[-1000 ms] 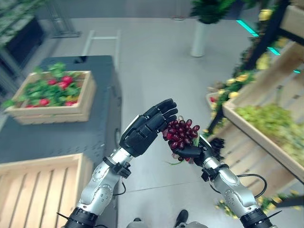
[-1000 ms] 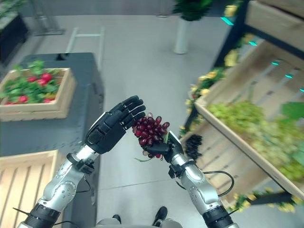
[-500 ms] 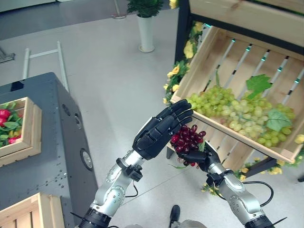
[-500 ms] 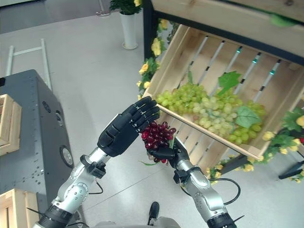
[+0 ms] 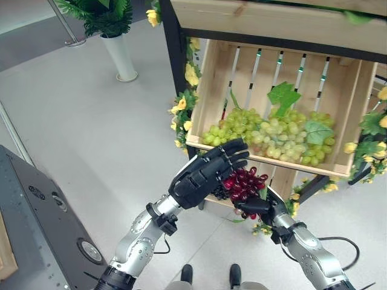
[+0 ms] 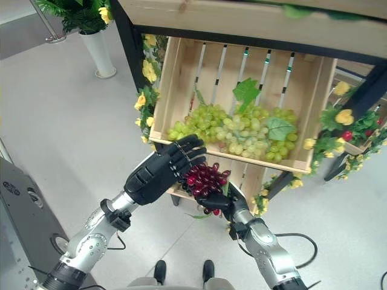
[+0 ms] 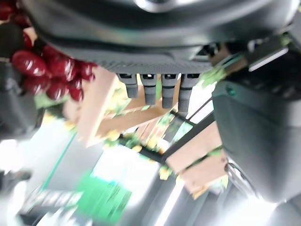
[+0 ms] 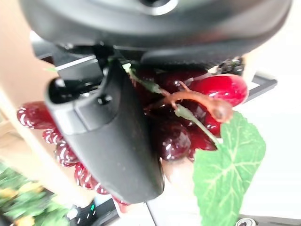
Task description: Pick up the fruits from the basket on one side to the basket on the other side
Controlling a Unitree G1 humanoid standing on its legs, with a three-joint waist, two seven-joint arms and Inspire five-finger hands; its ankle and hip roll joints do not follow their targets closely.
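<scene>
Upright, red grape bunch [image 5: 243,184] clutched in right hand [image 5: 261,208], left hand [image 5: 202,178] flat alongside.

One bunch of dark red grapes [image 6: 205,180]; one slatted wooden crate [image 6: 181,78] at 12 o'clock, holding one heap of pale green grapes [image 6: 233,132] with two green leaves; one white planter [image 5: 123,57] at 10 o'clock; one grey cabinet [image 5: 36,223] at 8 o'clock.

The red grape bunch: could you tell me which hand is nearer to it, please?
Right. The right hand grips the red grape bunch from below; the left hand rests open-fingered against its side.
</scene>
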